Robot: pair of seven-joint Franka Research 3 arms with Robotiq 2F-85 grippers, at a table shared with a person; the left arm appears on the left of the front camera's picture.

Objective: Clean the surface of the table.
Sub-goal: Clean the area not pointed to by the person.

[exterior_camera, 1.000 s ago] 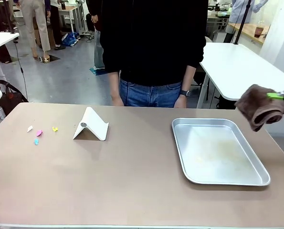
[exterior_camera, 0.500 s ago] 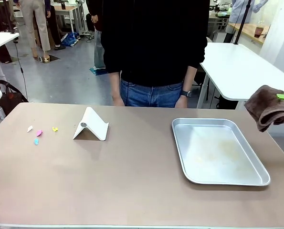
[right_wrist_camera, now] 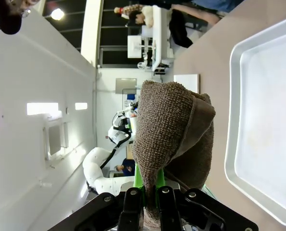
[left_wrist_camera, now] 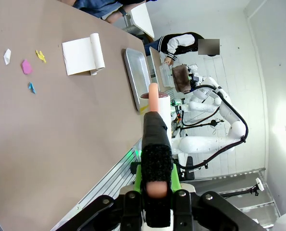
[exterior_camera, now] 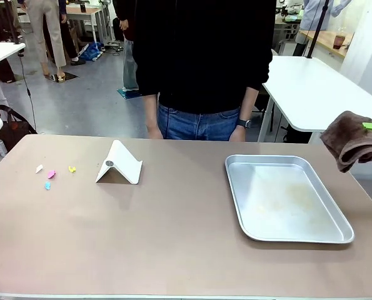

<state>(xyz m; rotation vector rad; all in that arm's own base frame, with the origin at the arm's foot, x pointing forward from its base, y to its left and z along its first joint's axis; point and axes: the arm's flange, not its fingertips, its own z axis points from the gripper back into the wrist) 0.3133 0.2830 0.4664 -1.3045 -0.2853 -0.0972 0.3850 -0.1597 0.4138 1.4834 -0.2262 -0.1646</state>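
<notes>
Counter (exterior_camera: 173, 250): beige, matte, lying before me, coloured scraps (exterior_camera: 51, 174) at its left. I judge it rigid and smooth: wiped, never gripped. Right claw (right_wrist_camera: 150, 192) clamped on brown cloth (right_wrist_camera: 171, 120); left claw (left_wrist_camera: 155, 195) clamped on black tool (left_wrist_camera: 156, 139).

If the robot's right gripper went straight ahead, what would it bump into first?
Probably nothing close. The right gripper, shut on the brown towel, points across above the table, not down at it; the towel hides what lies farther ahead.
</notes>
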